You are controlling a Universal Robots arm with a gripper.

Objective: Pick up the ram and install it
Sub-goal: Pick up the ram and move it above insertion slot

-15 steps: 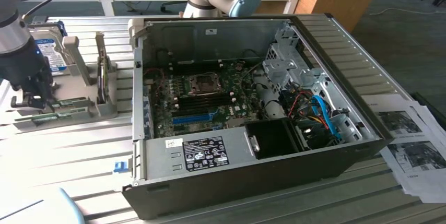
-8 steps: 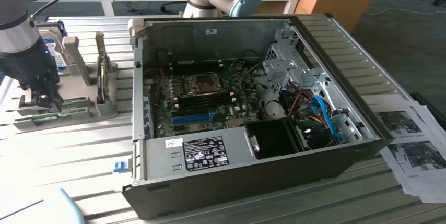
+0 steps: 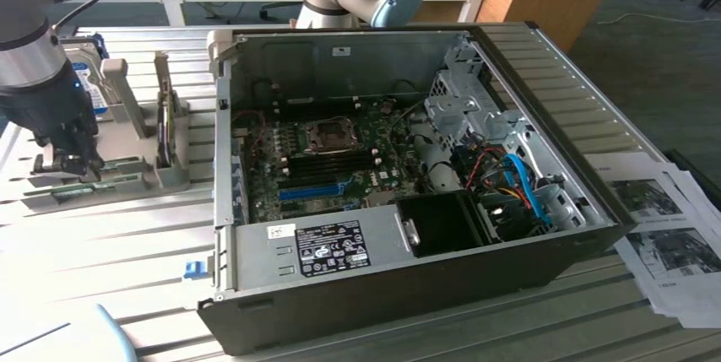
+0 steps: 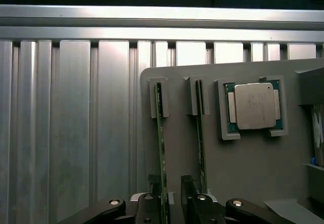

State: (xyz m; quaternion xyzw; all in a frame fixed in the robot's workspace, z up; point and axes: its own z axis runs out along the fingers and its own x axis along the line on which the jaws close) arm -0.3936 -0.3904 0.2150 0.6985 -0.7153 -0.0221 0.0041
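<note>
Two green ram sticks stand on edge in slots of a grey holder (image 4: 253, 168). My gripper (image 4: 169, 201) is open and straddles one ram (image 4: 162, 143), with a dark finger on either side of its near end and a small gap showing. The second ram (image 4: 201, 133) stands parallel, just beyond one finger. In the exterior view the gripper (image 3: 67, 164) hangs low over the holder (image 3: 130, 178) at that view's left, beside the open computer case (image 3: 529, 235). The motherboard (image 3: 327, 164) lies exposed inside the case.
A square silver processor chip (image 4: 254, 106) sits in a pocket of the holder beside the sticks. A hard drive (image 3: 88, 83) stands upright behind the holder. The slatted metal table (image 4: 76, 133) carries everything. Printed sheets (image 3: 664, 235) lie at the exterior view's right.
</note>
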